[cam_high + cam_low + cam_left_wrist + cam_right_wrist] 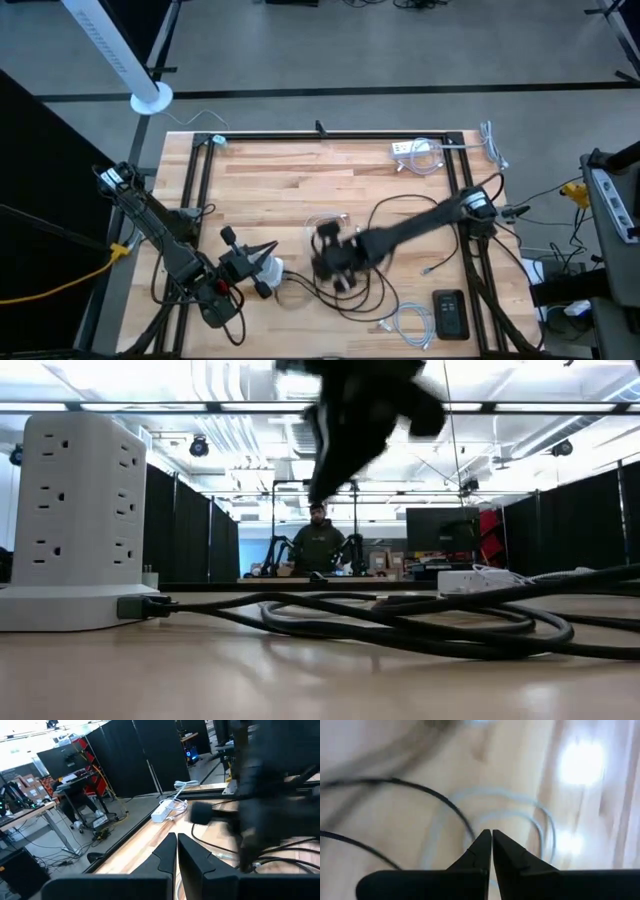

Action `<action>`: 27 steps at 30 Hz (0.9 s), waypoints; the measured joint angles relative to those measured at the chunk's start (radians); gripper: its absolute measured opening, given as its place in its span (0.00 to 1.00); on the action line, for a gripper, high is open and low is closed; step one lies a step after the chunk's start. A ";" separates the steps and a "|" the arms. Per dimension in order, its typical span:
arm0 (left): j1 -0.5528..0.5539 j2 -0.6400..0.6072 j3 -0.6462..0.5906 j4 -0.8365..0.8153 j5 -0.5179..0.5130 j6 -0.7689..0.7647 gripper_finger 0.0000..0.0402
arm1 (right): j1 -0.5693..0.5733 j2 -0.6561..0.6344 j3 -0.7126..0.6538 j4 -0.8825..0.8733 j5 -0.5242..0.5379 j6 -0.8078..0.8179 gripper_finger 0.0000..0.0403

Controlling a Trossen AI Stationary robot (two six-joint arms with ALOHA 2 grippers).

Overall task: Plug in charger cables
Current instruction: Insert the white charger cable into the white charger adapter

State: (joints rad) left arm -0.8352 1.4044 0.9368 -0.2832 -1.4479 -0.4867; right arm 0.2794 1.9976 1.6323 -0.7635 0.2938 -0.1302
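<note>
Looking down from the high view, we see the long black cable (385,290) looping across the lower middle of the wooden table (300,190), its coils running mostly left to right. 1 coiled white cable (410,322) lies at the lower right beside a black device (450,313), another clear coil (328,222) near center, and a third (425,160) by the white power strip (408,149) at the upper right. The right gripper (335,262) hovers over the black loops, fingers pressed together on nothing. The left gripper (268,247), lower left, has its fingers closed too, just above the white outlet tower (268,270). Beyond the table, in the low view, a person (318,542) stands among black partitions.
</note>
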 joint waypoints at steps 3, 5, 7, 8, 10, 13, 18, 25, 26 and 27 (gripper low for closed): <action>0.000 0.000 -0.002 -0.003 0.010 -0.031 0.00 | -0.078 0.011 -0.050 0.023 -0.118 -0.014 0.00; 0.000 0.001 -0.002 -0.001 0.045 -0.040 0.00 | -0.125 0.024 -0.095 0.076 -0.191 -0.045 0.00; -0.001 0.002 -0.003 -0.001 0.078 -0.062 0.00 | -0.166 0.041 -0.145 0.135 -0.233 -0.077 0.00; -0.001 0.002 -0.004 0.002 0.100 -0.079 0.00 | -0.185 0.046 -0.168 0.165 -0.244 -0.101 0.00; -0.001 0.002 -0.009 -0.001 0.153 -0.111 0.00 | -0.222 0.050 -0.198 0.245 -0.250 -0.133 0.00; -0.001 0.002 -0.015 -0.002 0.218 -0.143 0.00 | -0.285 0.050 -0.215 0.309 -0.269 -0.184 0.00; -0.001 0.002 -0.015 0.003 0.263 -0.152 0.00 | -0.423 0.064 -0.217 0.327 -0.375 -0.246 0.00; -0.001 0.003 -0.015 0.001 0.263 -0.144 0.00 | -0.645 0.079 -0.218 0.267 -0.450 -0.295 0.00; -0.001 0.003 -0.015 -0.005 0.263 -0.142 0.00 | -0.677 0.077 -0.218 0.253 -0.445 -0.299 0.00; -0.001 0.003 -0.015 -0.006 0.263 -0.141 0.00 | -0.710 0.073 -0.218 0.237 -0.443 -0.300 0.00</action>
State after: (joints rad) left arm -0.8364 1.4071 0.9215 -0.2889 -1.1847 -0.6281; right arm -0.4304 2.0708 1.4147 -0.5269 -0.1489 -0.4305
